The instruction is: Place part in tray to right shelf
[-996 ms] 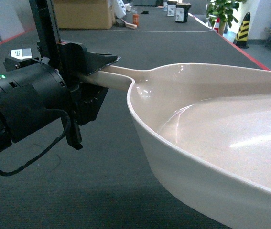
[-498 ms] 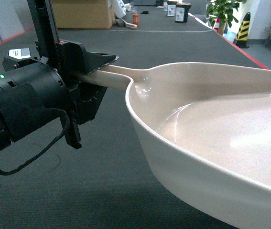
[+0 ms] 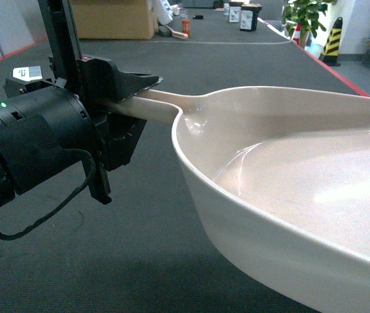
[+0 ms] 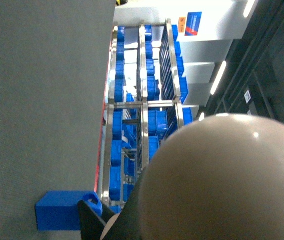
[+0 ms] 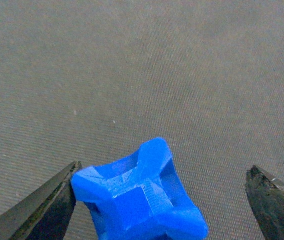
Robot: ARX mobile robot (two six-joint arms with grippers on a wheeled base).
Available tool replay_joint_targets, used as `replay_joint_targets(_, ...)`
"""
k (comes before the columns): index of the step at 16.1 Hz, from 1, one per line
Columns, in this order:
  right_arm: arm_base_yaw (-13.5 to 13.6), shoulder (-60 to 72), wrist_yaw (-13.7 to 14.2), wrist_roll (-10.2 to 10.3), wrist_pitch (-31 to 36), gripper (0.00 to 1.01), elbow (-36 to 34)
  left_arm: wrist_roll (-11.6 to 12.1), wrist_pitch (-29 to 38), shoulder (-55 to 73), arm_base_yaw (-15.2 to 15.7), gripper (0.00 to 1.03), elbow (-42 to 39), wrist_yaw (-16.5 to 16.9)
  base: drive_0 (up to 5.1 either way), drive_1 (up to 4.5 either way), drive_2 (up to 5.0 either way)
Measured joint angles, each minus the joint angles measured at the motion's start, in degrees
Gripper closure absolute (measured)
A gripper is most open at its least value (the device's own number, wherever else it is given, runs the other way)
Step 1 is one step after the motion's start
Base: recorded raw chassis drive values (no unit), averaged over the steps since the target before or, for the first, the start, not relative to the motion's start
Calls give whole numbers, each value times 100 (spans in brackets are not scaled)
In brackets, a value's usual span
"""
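- The left gripper (image 3: pixel 127 98) is sitting at the left of the head view, its jaws clenched on the short, narrow end of the tray (image 3: pixel 289 163).
- The cream-beige tray is stretching from that grip out to the lower right, held above the dark grey carpeted floor (image 3: pixel 139 261), its hollow facing up and showing nothing inside in the part that is visible.
- In the left wrist view the rounded back of the tray (image 4: pixel 222 185) is filling the lower right corner, with a dark jaw still showing just left of it.
- Beyond it, steel racks (image 4: pixel 144 100) loaded with blue crates (image 4: pixel 119 150) are showing, and a single blue box (image 4: pixel 61 210) is standing on the floor near them.
- The right gripper (image 5: pixel 162 192) is pointing down at the carpet, jaws released and spread wide.
- The part (image 5: pixel 142 195), a small bright blue block with a notched top, is sitting between those jaws, close against the left fingertip and well apart from the right one.
- I cannot tell whether the block is touching the left tip or whether it is resting on the floor.
- Far back in the head view, a cardboard box (image 3: pixel 113 18), a potted plant (image 3: pixel 305 16) and a yellow-and-black striped cone (image 3: pixel 333 40) are standing along the room's edge.
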Motion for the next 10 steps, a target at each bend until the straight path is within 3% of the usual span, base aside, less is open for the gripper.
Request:
replay_joint_targets(2, 0, 120, -9, -2, -44, 10, -11, -4, 2, 0, 2, 89, 0, 0, 0, 0, 0)
replay_joint_targets(7, 11, -175, 46, -26, 103, 55, -387, -15, 2, 0, 0, 89, 0, 13, 0, 0, 0)
replay_joint_targets(8, -13, -1941, 940, -562, -446, 55, -857, -426, 138, -2, -24, 89, 0, 155, 0, 0, 0)
replay_joint_targets(9, 883, -3670, 1971, -1165, -809, 56, -564, -1047, 175, -70, 17, 89, 24, 44, 0, 0, 0)
replay_joint_targets(10, 1449, -3814, 2503, -1226, -691, 56, -527, -1279, 173, -90, 105, 89, 24, 33, 0, 0, 0)
